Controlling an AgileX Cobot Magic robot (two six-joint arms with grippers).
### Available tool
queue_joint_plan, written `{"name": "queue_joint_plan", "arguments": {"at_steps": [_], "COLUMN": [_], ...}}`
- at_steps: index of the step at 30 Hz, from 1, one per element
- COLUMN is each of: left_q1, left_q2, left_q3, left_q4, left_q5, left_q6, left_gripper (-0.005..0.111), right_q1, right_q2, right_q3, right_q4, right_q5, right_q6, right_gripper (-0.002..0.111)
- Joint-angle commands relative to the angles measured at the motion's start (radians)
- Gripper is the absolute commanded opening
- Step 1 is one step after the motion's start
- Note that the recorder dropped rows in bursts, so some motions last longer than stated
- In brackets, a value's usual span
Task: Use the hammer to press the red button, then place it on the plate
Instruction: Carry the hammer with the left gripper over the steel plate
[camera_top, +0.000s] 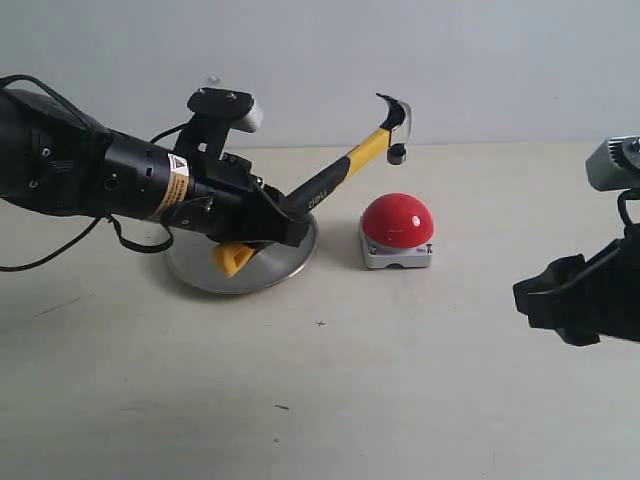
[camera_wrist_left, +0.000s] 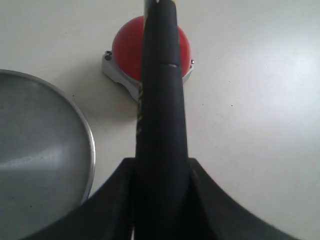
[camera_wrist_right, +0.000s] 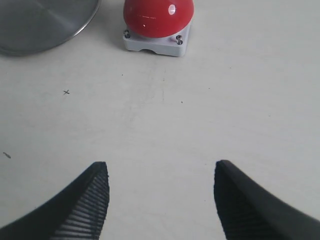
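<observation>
My left gripper is shut on the hammer, gripping its black handle above the silver plate. The handle slants up to the right and the dark head hangs in the air just above the red button. The yellow looped end sticks out below the gripper over the plate. From the left wrist view the handle crosses the red button, and the plate lies beside it. My right gripper is open above bare table, facing the red button and the plate.
The pale table stretches toward the front with a few small dark marks. A plain wall closes the back. My right arm hovers at the right edge.
</observation>
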Motion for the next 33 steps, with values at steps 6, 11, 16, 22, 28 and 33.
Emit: {"name": "queue_joint_plan", "arguments": {"at_steps": [6, 11, 16, 22, 28, 33], "left_q1": [-0.004, -0.005, -0.005, -0.005, -0.005, -0.007], "left_q2": [-0.073, -0.134, -0.158, -0.158, -0.158, -0.124], "left_q3": [0.008, 0.089, 0.127, 0.127, 0.127, 0.139], "left_q4": [-0.039, -0.048, -0.109, -0.284, -0.407, -0.403], "left_q5": [-0.073, -0.026, 0.013, 0.007, -0.026, -0.027], "left_q6": [-0.002, 0.001, 0.059, 0.202, 0.319, 0.315], "left_gripper": [0.0, 0.0, 0.0, 0.0, 0.0, 0.0], "right_q1": [0.001, 0.001, 0.001, 0.001, 0.001, 0.001], "right_q2": [-0.004, -0.01, -0.043, -0.069, -0.073, -0.073], "right_q3": [0.018, 0.085, 0.133, 0.133, 0.133, 0.133], "right_q4": [-0.002, -0.002, 0.0, 0.0, 0.0, 0.0], "right_q5": [-0.046, -0.165, -0.219, -0.203, -0.201, -0.201], "right_q6": [0.002, 0.002, 0.002, 0.0, 0.0, 0.0], "right_gripper": [0.059, 0.027, 0.0, 0.0, 0.0, 0.0]}}
